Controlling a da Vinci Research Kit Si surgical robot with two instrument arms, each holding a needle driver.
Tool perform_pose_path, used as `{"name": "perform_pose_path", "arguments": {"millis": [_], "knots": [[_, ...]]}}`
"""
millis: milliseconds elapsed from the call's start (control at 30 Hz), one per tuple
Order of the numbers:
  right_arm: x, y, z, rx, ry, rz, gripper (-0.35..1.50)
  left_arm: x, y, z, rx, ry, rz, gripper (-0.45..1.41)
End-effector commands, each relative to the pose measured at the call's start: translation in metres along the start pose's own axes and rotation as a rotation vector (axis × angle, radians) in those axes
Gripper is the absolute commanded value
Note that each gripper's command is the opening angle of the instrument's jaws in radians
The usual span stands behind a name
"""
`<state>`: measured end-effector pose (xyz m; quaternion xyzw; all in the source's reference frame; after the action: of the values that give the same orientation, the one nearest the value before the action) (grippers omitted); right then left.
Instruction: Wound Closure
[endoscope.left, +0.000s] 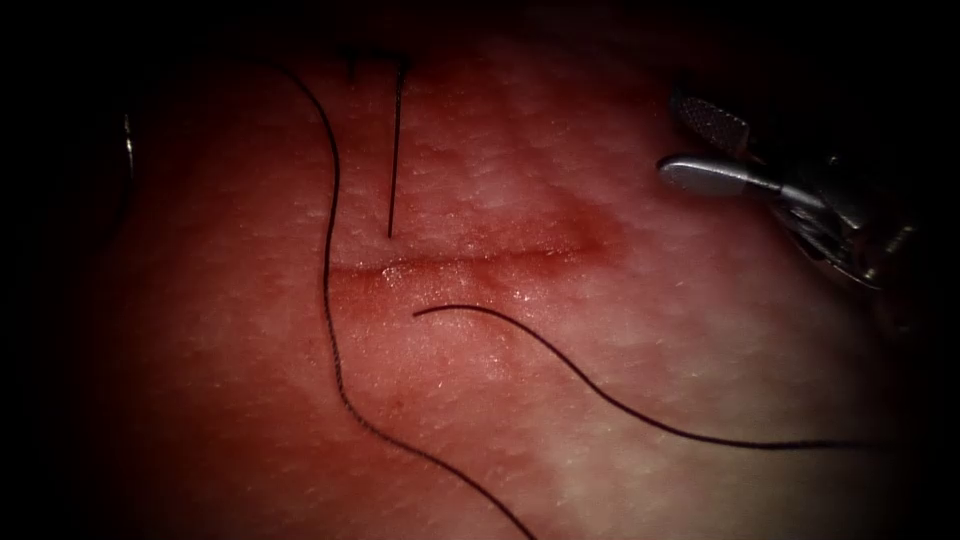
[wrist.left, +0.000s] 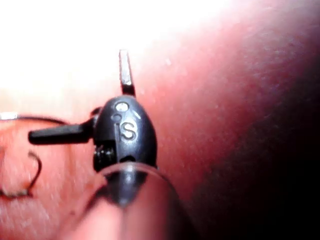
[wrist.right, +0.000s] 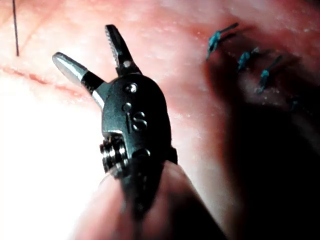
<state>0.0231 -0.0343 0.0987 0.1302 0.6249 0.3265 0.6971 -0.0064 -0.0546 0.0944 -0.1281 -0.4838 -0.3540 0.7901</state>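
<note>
The tissue (endoscope.left: 600, 330) has a cut (endoscope.left: 470, 262) running across the middle, wet with red fluid. My right tool (endoscope.left: 675, 135) hovers at the upper right, clear of the cut, jaws open and holding nothing; it appears the same in the right wrist view (wrist.right: 82, 42). My left tool (wrist.left: 75, 95) has its jaws spread wide with nothing between them. A straight dark strand (endoscope.left: 394, 160) stands up from the tissue just above the cut's left end. A thin metal glint (endoscope.left: 128, 150) at the far left may be the needle; I cannot tell.
A long thread (endoscope.left: 327, 290) snakes from the upper left, across the cut's left end, to the bottom edge. A second loose thread (endoscope.left: 600, 395) runs from below the cut to the right. Blue stitch knots (wrist.right: 245, 57) sit in a row on the tissue beyond the right tool.
</note>
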Motion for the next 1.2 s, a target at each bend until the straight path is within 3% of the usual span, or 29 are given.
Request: {"name": "perform_pose_path", "arguments": {"millis": [33,167,267,300,433,500,667,867,1033,1133,1200], "knots": [[-0.0007,-0.0002,0.0007,0.003,0.001,-0.017,0.98,-0.0017,-0.0037,-0.0001,0.002,0.006,0.075,1.4],[-0.0007,-0.0002,0.0007,0.0,0.0,-0.035,0.98,-0.0053,-0.0098,0.0015,0.075,0.018,0.169,1.4],[-0.0007,-0.0002,0.0005,0.001,0.0,-0.041,0.95,-0.0071,-0.0146,0.0041,0.116,0.021,0.215,1.31],[-0.0008,-0.0003,0.0004,0.002,-0.001,-0.053,0.9,-0.0077,-0.0176,0.0066,0.124,0.018,0.26,1.26],[-0.0008,-0.0003,0.0001,0.0,0.001,-0.071,0.88,-0.0074,-0.0219,0.0116,0.144,0.025,0.289,1.23],[-0.0008,-0.0001,-0.0001,-0.01,-0.005,-0.084,0.86,-0.006,-0.026,0.0169,0.17,0.02,0.312,1.19],[-0.0011,0.0001,0.0,-0.016,-0.009,-0.086,0.83,-0.0047,-0.0304,0.0217,0.2,0.03,0.338,1.08],[-0.0019,0.0001,0.0005,-0.018,-0.025,-0.096,0.8,-0.0048,-0.0331,0.026,0.227,0.03,0.357,0.98],[-0.0022,0.0002,0.0008,-0.02,-0.027,-0.099,0.8,-0.005,-0.0335,0.0273,0.25,0.016,0.325,0.88],[-0.0022,0.0001,0.0008,-0.02,-0.027,-0.099,0.8,-0.005,-0.0331,0.0275,0.381,-0.016,0.26,0.72],[-0.0022,0.0001,0.0009,-0.02,-0.027,-0.099,0.8,-0.0052,-0.0328,0.0276,0.422,-0.016,0.215,0.71]]}}
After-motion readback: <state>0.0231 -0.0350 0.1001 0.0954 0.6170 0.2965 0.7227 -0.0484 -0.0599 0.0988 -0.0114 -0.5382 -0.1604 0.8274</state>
